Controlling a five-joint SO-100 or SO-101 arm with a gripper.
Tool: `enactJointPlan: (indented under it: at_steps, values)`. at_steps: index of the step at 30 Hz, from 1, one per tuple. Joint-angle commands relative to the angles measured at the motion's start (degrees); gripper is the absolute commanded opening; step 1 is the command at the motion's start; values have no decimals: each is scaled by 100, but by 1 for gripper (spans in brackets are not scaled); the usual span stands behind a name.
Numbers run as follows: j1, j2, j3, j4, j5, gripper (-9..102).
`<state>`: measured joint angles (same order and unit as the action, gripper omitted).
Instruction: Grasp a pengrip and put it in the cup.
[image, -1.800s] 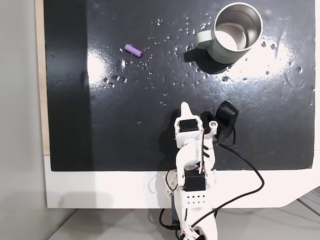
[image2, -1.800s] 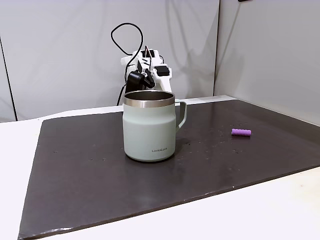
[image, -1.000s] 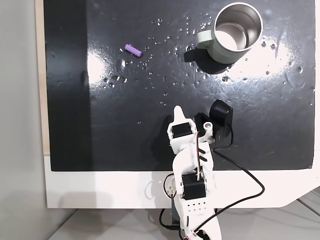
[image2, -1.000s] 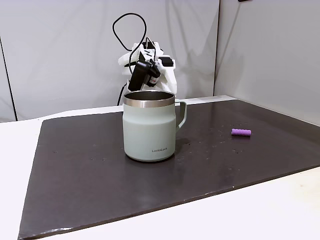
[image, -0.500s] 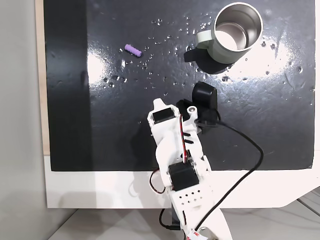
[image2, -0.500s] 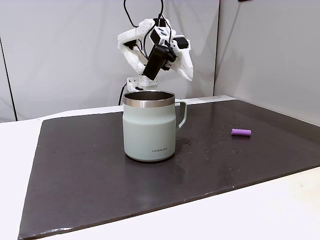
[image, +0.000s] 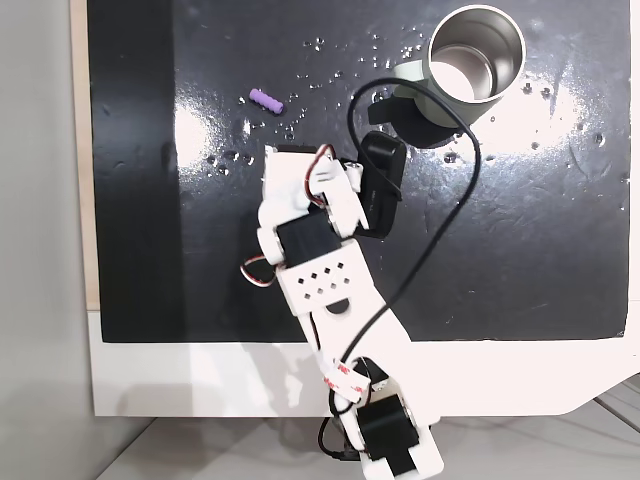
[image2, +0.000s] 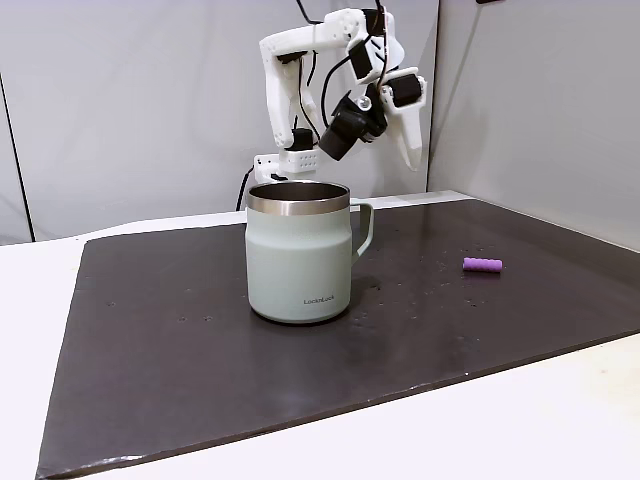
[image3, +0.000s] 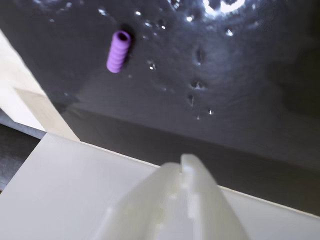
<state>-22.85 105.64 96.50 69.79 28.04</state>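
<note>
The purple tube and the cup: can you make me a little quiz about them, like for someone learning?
1. True or false: the pengrip lies inside the cup.
2. What does the pengrip rest on? A) the black mat B) the white table edge C) the gripper
3. Fill in: in the side fixed view, the cup's handle points toward the ____.

Key: 1. False, it lies on the mat, apart from the cup. 2. A. 3. pengrip (rightward).

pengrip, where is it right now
The pengrip lies on the black mat, upper left in the top-down fixed view, left of the cup and apart from it.
</note>
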Motion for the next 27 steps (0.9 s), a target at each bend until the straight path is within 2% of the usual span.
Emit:
enactJointPlan:
  at_steps: [1, 11, 24, 27]
  values:
    - [-26, -492, -993, 176, 396, 0]
    - [554, -2083, -2619, 176, 844, 0]
    - [299, -4034, -4166, 141, 993, 0]
    - [255, -4298, -4456, 167, 1063, 6]
